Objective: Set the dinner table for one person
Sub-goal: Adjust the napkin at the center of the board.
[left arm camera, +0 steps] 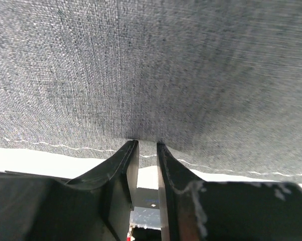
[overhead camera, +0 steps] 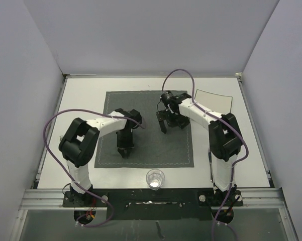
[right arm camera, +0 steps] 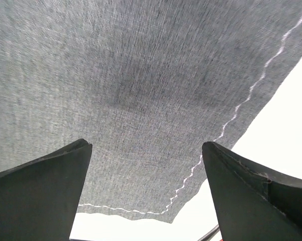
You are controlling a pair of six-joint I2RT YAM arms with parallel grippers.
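Note:
The dinner table (overhead camera: 80, 100) is a white top with a dark grey stitched placemat (overhead camera: 151, 145) lying flat in its middle. My left gripper (overhead camera: 124, 152) hangs over the mat's near left part. In the left wrist view, the left gripper (left arm camera: 146, 142) points down at the mat's stitched front edge, its jaws a narrow gap apart with nothing between them. My right gripper (overhead camera: 170, 124) is over the mat's far right part. In the right wrist view, the right gripper (right arm camera: 145, 144) stands wide open and empty above the placemat (right arm camera: 140, 75) near one corner.
A clear drinking glass (overhead camera: 155, 178) stands at the near edge of the table, just in front of the mat and between the arm bases. A flat white rectangle with a dark outline (overhead camera: 213, 100) lies at the back right. Grey walls close in three sides.

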